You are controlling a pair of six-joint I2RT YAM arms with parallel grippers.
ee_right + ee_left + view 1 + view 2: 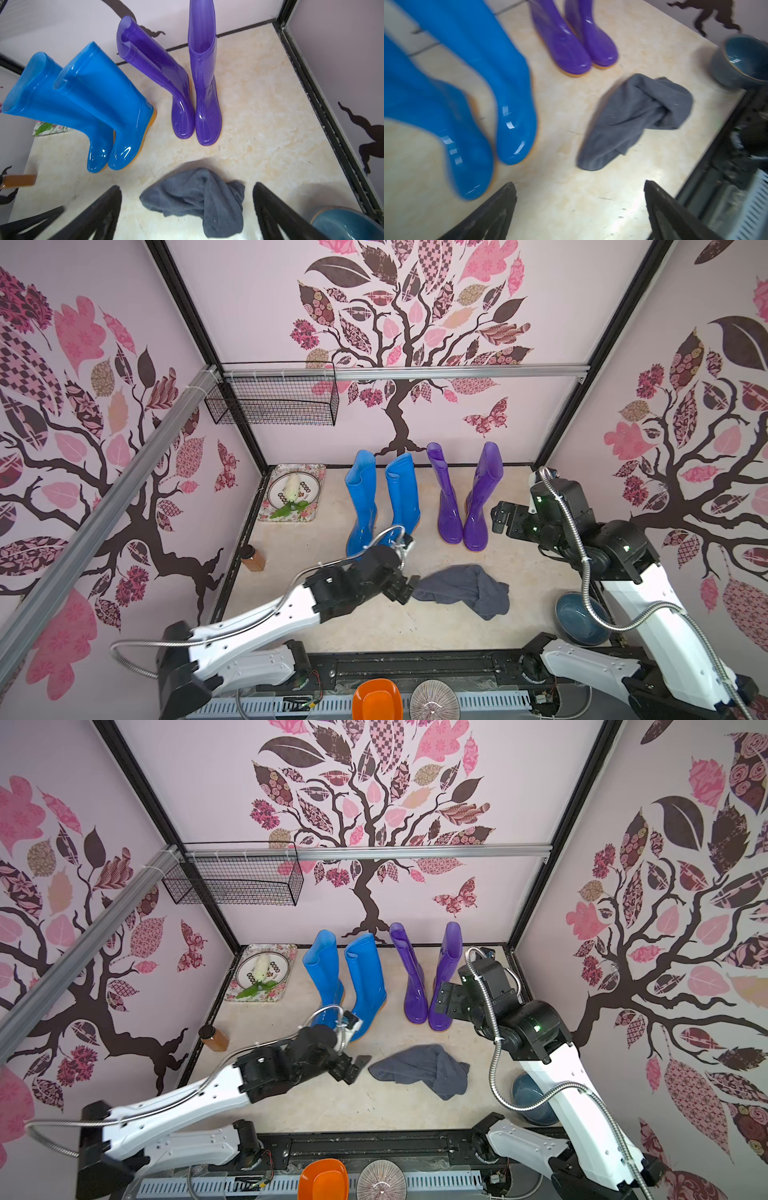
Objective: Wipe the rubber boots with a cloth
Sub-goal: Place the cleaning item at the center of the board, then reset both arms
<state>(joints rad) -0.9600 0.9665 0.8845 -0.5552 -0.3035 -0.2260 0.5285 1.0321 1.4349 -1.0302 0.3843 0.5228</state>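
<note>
Both claws gape wide, holding nothing. My left gripper hovers just beside the cloth, which lies crumpled near the table's front edge. My right gripper hangs by the purple boots. The blue boots stand beside those, toward the back edge. A bowl sits in the front right corner.

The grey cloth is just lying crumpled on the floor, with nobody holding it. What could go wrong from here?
1. The cloth is bunched, so the left arm's fingers, wide open, might pinch only a fold.
2. The blue boots stand tall beside that arm; a nudge could topple one.
3. The right arm's fingers sit close to a purple boot, which could tip too.
</note>
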